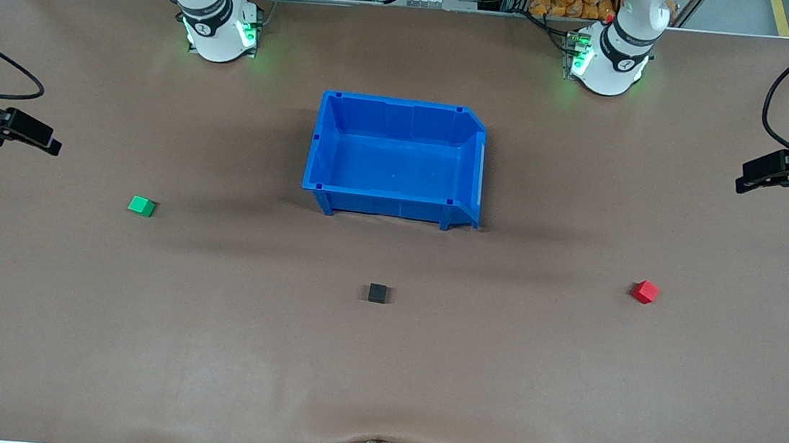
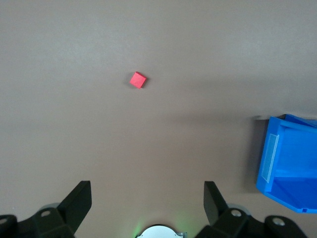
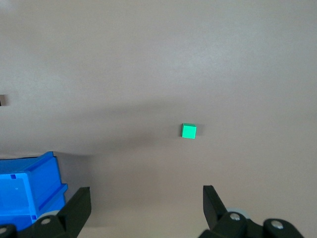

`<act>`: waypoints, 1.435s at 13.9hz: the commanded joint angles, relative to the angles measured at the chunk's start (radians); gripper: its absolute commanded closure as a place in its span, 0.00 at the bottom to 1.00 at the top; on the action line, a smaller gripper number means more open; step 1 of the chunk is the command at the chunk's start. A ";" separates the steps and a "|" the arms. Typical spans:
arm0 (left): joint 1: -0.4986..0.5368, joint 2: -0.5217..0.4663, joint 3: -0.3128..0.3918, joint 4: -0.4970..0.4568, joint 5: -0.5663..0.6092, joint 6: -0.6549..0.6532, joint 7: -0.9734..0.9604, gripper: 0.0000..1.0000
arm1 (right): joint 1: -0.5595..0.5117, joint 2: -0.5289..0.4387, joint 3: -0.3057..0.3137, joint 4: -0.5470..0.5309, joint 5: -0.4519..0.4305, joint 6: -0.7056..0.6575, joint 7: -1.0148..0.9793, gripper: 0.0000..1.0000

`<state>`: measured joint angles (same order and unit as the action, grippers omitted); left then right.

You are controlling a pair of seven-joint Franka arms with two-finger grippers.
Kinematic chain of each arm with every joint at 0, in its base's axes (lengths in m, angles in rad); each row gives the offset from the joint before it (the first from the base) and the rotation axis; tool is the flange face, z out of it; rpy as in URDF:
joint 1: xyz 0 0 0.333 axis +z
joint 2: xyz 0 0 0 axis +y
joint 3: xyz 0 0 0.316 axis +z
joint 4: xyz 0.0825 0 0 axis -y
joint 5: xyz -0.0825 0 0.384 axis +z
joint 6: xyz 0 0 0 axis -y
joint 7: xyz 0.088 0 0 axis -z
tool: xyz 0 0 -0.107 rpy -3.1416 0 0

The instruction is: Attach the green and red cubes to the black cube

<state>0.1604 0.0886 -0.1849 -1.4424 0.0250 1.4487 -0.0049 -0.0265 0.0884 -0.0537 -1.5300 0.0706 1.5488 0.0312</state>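
Note:
The green cube (image 1: 142, 206) lies on the brown table toward the right arm's end; it also shows in the right wrist view (image 3: 188, 131). The red cube (image 1: 645, 292) lies toward the left arm's end and shows in the left wrist view (image 2: 138, 80). The black cube (image 1: 377, 293) sits mid-table, nearer the front camera than the blue bin. My left gripper (image 2: 147, 198) is open and empty, high over the table's end. My right gripper (image 3: 147, 201) is open and empty, high over its own end. Both arms wait.
An empty blue bin (image 1: 322, 149) stands mid-table, between the arm bases and the black cube; its corner shows in the left wrist view (image 2: 285, 158) and the right wrist view (image 3: 29, 191). Cables run along the table edge nearest the front camera.

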 commanded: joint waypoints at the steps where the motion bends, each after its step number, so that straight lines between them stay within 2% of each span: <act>1: 0.005 0.008 -0.002 0.013 0.001 -0.001 0.019 0.00 | -0.006 -0.004 0.000 0.023 -0.017 -0.003 0.006 0.00; 12: 0.037 0.030 -0.002 0.008 -0.004 -0.004 0.034 0.00 | -0.013 -0.001 0.000 0.037 -0.018 -0.006 0.006 0.00; 14: 0.034 0.065 -0.002 0.000 -0.002 -0.025 0.032 0.00 | -0.015 0.005 0.000 0.037 -0.017 -0.003 0.009 0.00; 20: 0.077 0.094 -0.002 0.010 0.001 -0.025 0.042 0.00 | -0.016 0.086 0.000 0.060 -0.020 0.069 0.007 0.00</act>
<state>0.2083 0.1735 -0.1838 -1.4507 0.0250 1.4373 0.0066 -0.0334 0.1426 -0.0596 -1.5042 0.0612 1.6054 0.0315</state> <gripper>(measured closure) 0.000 0.000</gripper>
